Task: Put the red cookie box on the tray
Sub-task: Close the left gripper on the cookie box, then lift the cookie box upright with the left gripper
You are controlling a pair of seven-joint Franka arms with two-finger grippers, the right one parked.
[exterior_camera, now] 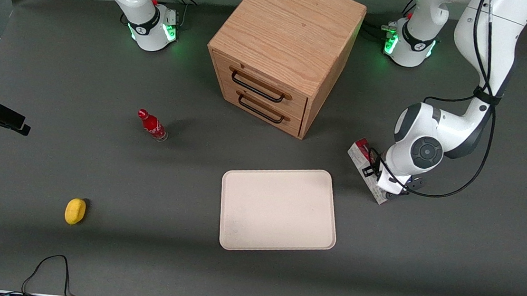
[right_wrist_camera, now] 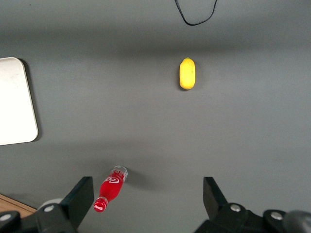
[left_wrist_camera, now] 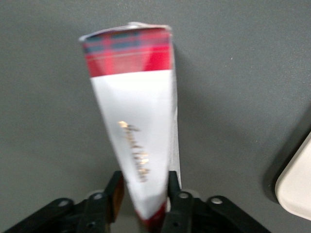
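The red cookie box (exterior_camera: 361, 152) is a long slim red and white carton at the working arm's end of the table, beside the short side of the tray (exterior_camera: 277, 211). My left gripper (exterior_camera: 391, 190) is around the middle of the box. In the left wrist view the box (left_wrist_camera: 136, 121) runs away from the gripper (left_wrist_camera: 144, 204), whose two fingers press on it from both sides. A corner of the cream-white tray (left_wrist_camera: 296, 189) shows beside it, and nothing lies on the tray.
A wooden drawer cabinet (exterior_camera: 281, 49) stands farther from the front camera than the tray. A small red bottle (exterior_camera: 152, 125) and a yellow lemon-like thing (exterior_camera: 75, 210) lie toward the parked arm's end. A black cable (exterior_camera: 48, 267) loops at the front edge.
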